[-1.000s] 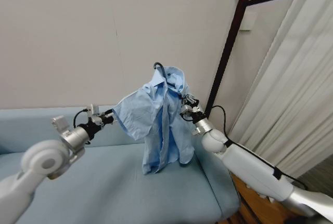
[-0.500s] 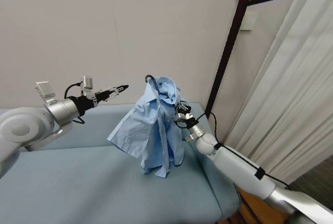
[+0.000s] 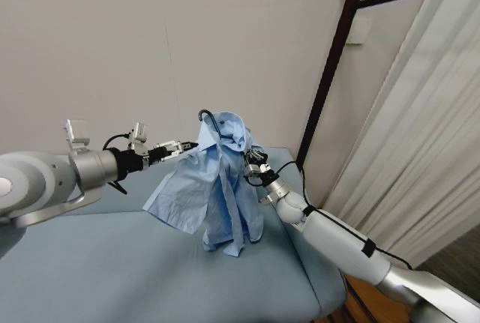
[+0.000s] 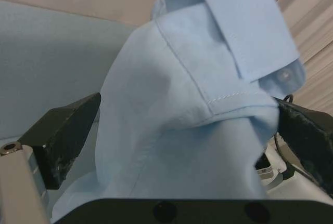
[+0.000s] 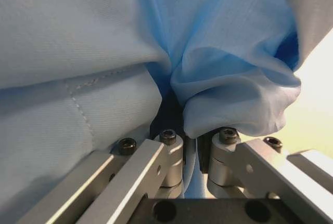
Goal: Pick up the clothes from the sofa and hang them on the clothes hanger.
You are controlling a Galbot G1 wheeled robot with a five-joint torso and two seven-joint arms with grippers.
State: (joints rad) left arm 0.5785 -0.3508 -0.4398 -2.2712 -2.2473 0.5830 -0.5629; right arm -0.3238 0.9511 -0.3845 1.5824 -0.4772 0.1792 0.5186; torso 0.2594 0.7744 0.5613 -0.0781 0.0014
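Note:
A light blue shirt (image 3: pixel 225 188) hangs on a hanger whose black hook (image 3: pixel 204 116) sticks up above the collar, held in the air over the sofa (image 3: pixel 112 263). My right gripper (image 3: pixel 252 160) is shut on a bunch of the shirt's fabric (image 5: pixel 229 99) at its right side. My left gripper (image 3: pixel 189 145) reaches in from the left at shoulder height. In the left wrist view its black fingers (image 4: pixel 65 133) stand wide open on either side of the shirt's shoulder seam (image 4: pixel 208 104).
A dark brown clothes rack (image 3: pixel 336 49) rises to the right of the shirt, its bars high above. White curtains (image 3: pixel 420 128) hang further right. The pale wall is close behind the sofa, and floor shows past the sofa's right end.
The right gripper carried the shirt left and lower. The left gripper, near the sleeve a second ago, rose clear of the cloth and has now come in around the shoulder.

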